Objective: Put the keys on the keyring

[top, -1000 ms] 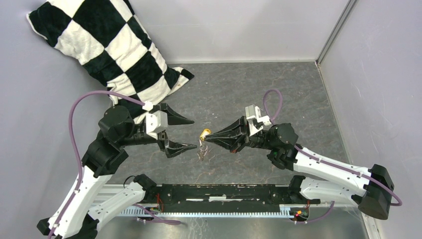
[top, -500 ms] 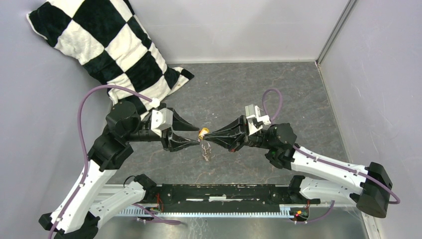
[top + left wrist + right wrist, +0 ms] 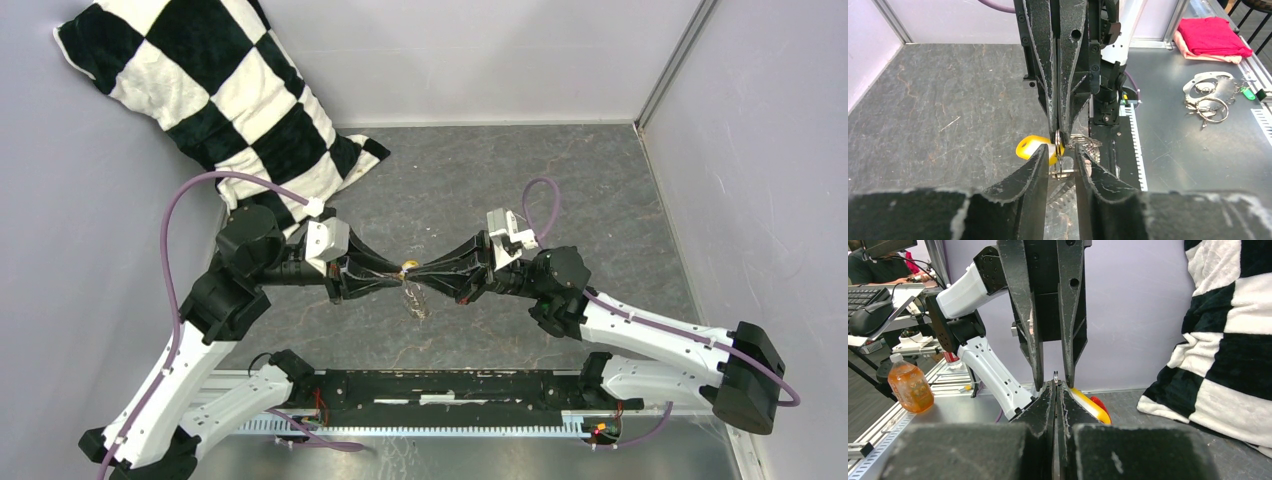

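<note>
My right gripper (image 3: pixel 418 270) is shut on the thin silvery keyring (image 3: pixel 1058 141), holding it on edge above the table. The ring's rim pokes out past the closed fingertips (image 3: pixel 1050 390). The key's yellow head (image 3: pixel 1029 148) sits right beside those tips; from the right wrist it shows as a yellow strip (image 3: pixel 1090 409) with a bit of red behind it. More silvery loops (image 3: pixel 419 302) hang below the grip. My left gripper (image 3: pixel 1061 151) faces the right one tip to tip. Its jaws stand narrowly open on either side of the ring, with a small gap each side.
A black-and-white checked pillow (image 3: pixel 205 95) leans in the back left corner. Grey walls close the table on three sides. Outside the cell lie metal cuffs and rings (image 3: pixel 1209 96), a red cloth (image 3: pixel 1212 33) and an orange bottle (image 3: pixel 910 386).
The left gripper has moved right up to the right gripper's tips, and its jaws have narrowed from wide open to a small gap around the ring. The right gripper stayed shut.
</note>
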Robot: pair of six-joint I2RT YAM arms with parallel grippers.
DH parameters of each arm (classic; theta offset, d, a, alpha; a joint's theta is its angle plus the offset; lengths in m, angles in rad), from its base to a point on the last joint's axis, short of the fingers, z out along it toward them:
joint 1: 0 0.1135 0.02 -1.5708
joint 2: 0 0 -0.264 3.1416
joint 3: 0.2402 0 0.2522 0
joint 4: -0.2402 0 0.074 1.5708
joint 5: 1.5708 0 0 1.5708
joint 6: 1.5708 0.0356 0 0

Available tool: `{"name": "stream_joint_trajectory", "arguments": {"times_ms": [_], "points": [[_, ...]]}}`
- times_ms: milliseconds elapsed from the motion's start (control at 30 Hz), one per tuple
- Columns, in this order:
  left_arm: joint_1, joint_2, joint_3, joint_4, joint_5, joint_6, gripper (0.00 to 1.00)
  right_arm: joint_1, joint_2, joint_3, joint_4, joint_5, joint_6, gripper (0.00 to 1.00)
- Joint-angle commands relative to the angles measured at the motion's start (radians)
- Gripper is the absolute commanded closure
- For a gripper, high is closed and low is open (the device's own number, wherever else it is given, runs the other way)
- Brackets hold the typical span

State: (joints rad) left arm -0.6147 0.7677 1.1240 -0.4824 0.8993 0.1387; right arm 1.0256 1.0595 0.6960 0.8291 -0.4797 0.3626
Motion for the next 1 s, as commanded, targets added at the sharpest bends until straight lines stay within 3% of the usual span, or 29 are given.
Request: {"name": "stream_joint_trajectory", "arguments": {"times_ms": [0,100,267,300,633,767,967], "points": [[-0.002,-0.015,-0.011,-0.006,0.005,-0.006,0.63,0.001,-0.016,0.034,0.068,0.025,0.001,0.99],[-0.003,-0.017,-0.030,0.009,0.002,-0.015,0.60,0.001,-0.013,0.036,0.075,0.021,0.012,0.99],[-0.002,0.011,-0.029,0.051,-0.004,-0.039,0.94,0.000,-0.015,0.062,0.046,0.014,0.019,0.99],[-0.002,0.015,-0.025,0.055,-0.006,-0.042,0.97,0.001,-0.015,0.071,0.032,0.008,0.019,0.99],[-0.002,-0.010,-0.038,0.026,-0.008,-0.015,0.98,0.001,-0.021,0.087,-0.092,-0.015,-0.003,0.98],[-0.003,-0.013,-0.038,0.030,-0.006,-0.020,0.98,0.000,-0.014,0.127,-0.177,-0.043,-0.024,0.93],[-0.002,-0.019,-0.039,-0.014,-0.005,0.015,0.98,0.000,-0.003,0.242,-0.409,-0.076,-0.115,0.86]]}}
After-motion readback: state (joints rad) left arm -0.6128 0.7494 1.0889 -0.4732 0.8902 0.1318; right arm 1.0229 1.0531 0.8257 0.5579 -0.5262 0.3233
